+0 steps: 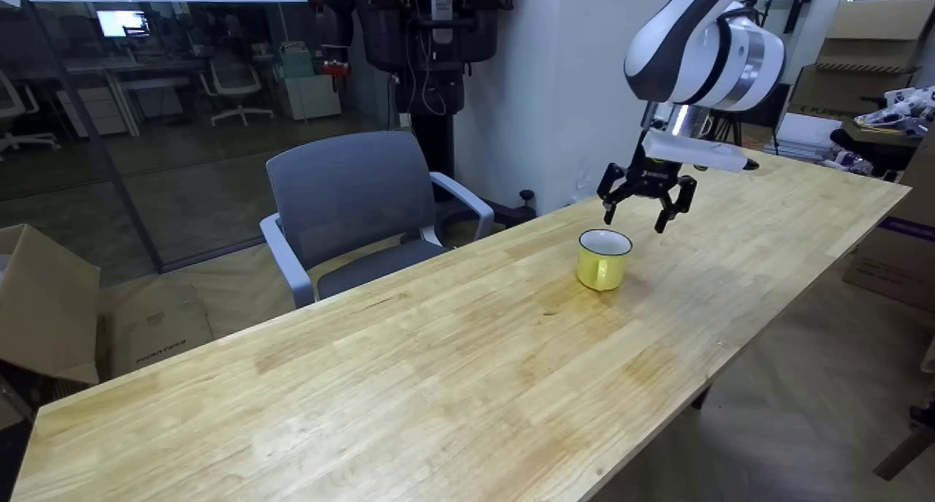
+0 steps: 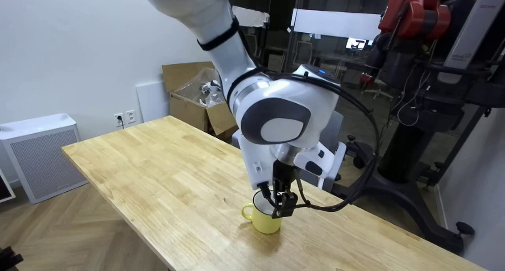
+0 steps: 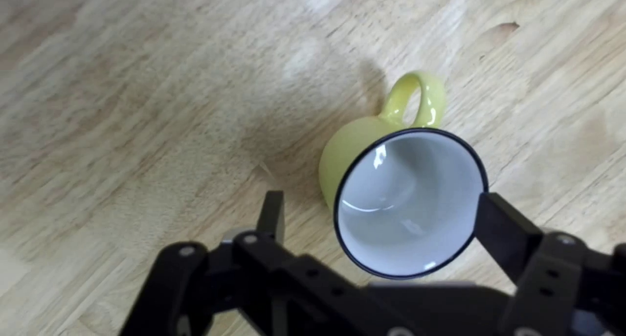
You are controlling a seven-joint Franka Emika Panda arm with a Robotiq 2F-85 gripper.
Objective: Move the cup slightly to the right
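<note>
Currently, cup: upright on the bench, right of the middle in an exterior view and right of centre in the wrist view.
Colours: yellow outside, white inside, with a thin dark rim.
Handle: yellow, pointing towards the top of the wrist view.
Claw: fingers spread well apart and aimed downward, just above and to the right of the cup in an exterior view.
Fingertips: in the wrist view, the one nearer the left stands over wood beside the cup; the one at the right overlaps the right edge of the rim. Whether that one touches the cup, I cannot tell.
Arm: white with dark panels, cut by the top edge of both exterior views.
Cable: black, looping out to the right of the arm.
Wood: pale strips, with a knot at the upper right of the wrist view.
Chair: grey, with armrests, left of the middle, at the bench's upper long edge in an exterior view.
Baxter robot: red and black, filling the upper right in an exterior view.
Cardboard box: open, clear plastic inside, beyond the bench's upper corner.
</note>
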